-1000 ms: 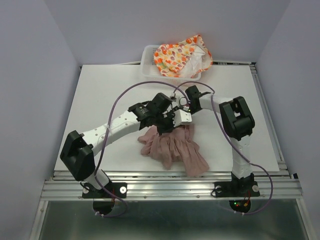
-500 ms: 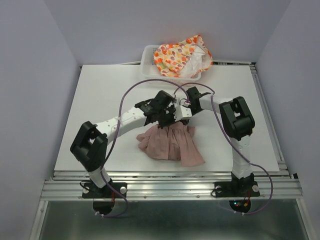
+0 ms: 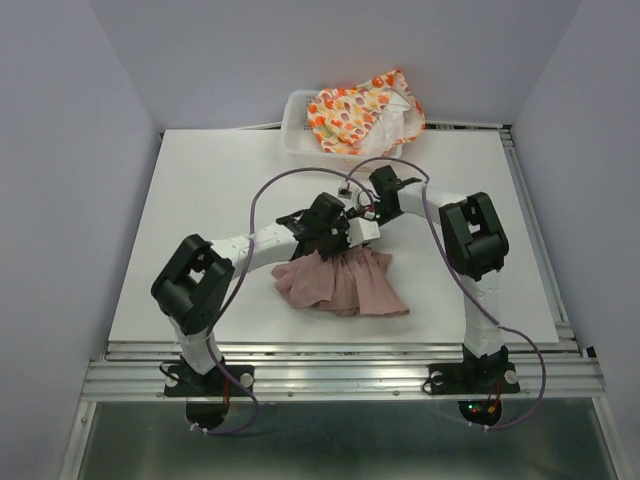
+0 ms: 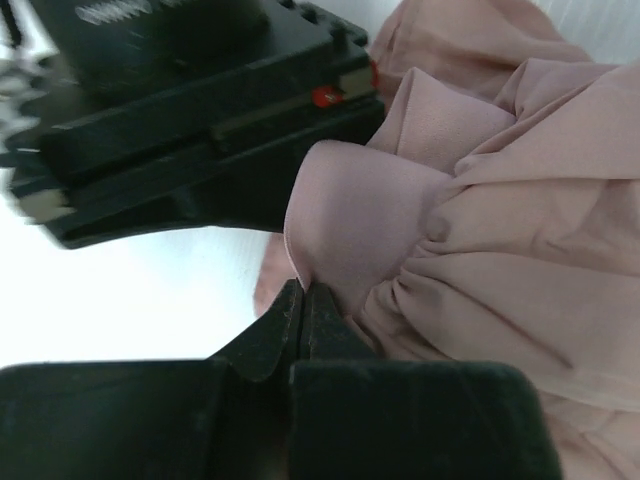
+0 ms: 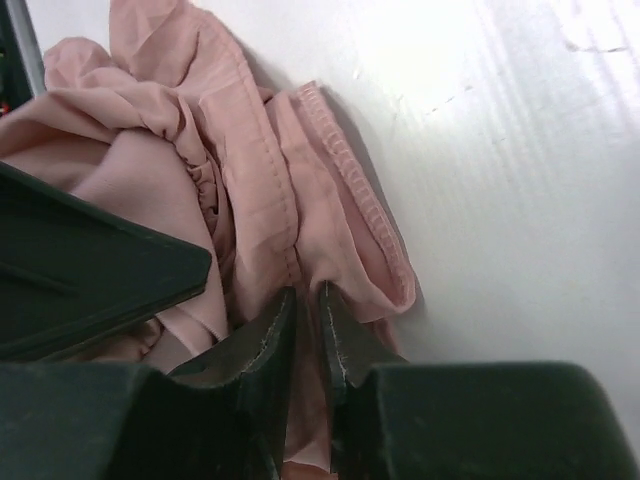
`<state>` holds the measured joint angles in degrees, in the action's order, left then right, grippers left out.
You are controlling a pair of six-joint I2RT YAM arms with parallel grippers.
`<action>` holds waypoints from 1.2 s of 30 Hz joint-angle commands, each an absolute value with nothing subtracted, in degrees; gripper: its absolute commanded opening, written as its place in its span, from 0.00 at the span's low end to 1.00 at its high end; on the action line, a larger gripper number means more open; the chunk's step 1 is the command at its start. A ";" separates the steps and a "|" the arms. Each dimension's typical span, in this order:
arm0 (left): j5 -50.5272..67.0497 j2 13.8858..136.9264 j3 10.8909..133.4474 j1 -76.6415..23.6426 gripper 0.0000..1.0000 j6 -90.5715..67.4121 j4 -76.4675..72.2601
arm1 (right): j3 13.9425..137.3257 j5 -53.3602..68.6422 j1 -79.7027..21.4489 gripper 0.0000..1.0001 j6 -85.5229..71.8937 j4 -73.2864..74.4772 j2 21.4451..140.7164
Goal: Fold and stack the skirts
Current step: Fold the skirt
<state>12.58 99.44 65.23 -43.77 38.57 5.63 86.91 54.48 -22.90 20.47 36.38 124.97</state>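
With the left gripper (image 4: 303, 290) and right gripper (image 5: 305, 295) both clamped shut on it, the pink skirt (image 3: 345, 285) is still crumpled at the front middle of the table (image 3: 200, 200), not yet ready for its 1st fold.

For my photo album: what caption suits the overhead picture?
Left gripper and right gripper pinch the pink skirt on the table; the printed skirt sits in the basket.

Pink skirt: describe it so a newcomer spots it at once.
On the white table, look at the middle, ahead of the arm bases. The pink skirt lies crumpled there, its far edge pinched by the left gripper and right gripper. Unlike the printed skirt in the basket at the far edge, it is plain dusty pink.
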 commanded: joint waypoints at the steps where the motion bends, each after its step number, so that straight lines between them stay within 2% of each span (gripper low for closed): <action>1: 11.69 99.93 63.73 -43.86 0.00 37.88 1.24 | 92.36 47.05 -21.98 0.25 19.08 36.57 124.89; 4: 11.08 100.98 63.54 -44.38 0.00 36.13 0.70 | 96.48 41.86 -20.40 0.25 15.48 35.77 124.89; 9: 10.02 101.51 63.37 -45.70 0.00 35.16 0.62 | 104.23 41.31 -13.63 0.32 6.16 35.51 125.95; 14: 6.51 103.53 65.64 -46.14 0.02 34.72 1.49 | 104.51 39.74 -10.82 0.36 2.29 35.07 121.31; 16: 7.11 103.97 66.96 -46.23 0.12 34.72 2.80 | 102.49 39.29 -10.11 0.42 0.89 34.90 118.93; 17: 7.55 103.37 67.15 -46.14 0.26 34.63 3.07 | 101.70 39.29 -9.32 0.43 0.18 34.81 116.13; 18: 8.25 103.36 67.32 -46.06 0.32 34.45 3.42 | 100.91 39.72 -9.32 0.43 0.18 34.80 114.62; 21: 9.75 99.33 67.58 -46.05 0.46 32.53 4.13 | 96.87 40.16 -8.00 0.43 -3.42 34.54 108.23; 25: 9.93 96.16 70.92 -45.62 0.48 28.67 7.55 | 88.26 45.16 -8.00 0.42 -8.25 31.30 100.57; 29: 11.25 94.05 76.80 -44.48 0.57 24.45 12.03 | 76.32 53.24 -8.00 0.42 -17.47 19.30 87.67; 33: 13.18 90.89 81.29 -40.88 0.83 18.82 13.62 | 64.81 55.36 -8.00 0.42 -30.36 9.08 79.30; 34: 14.49 90.53 82.95 -40.00 0.85 17.68 14.58 | 62.51 57.81 -8.00 0.42 -34.59 6.01 78.06; 35: 15.28 90.18 83.66 -38.16 0.86 16.53 15.20 | 59.71 59.22 -8.00 0.42 -39.76 -3.51 76.83; 36: 15.73 90.00 84.37 -37.45 0.86 14.87 15.81 | 56.63 60.72 -8.52 0.41 -50.69 -10.30 74.73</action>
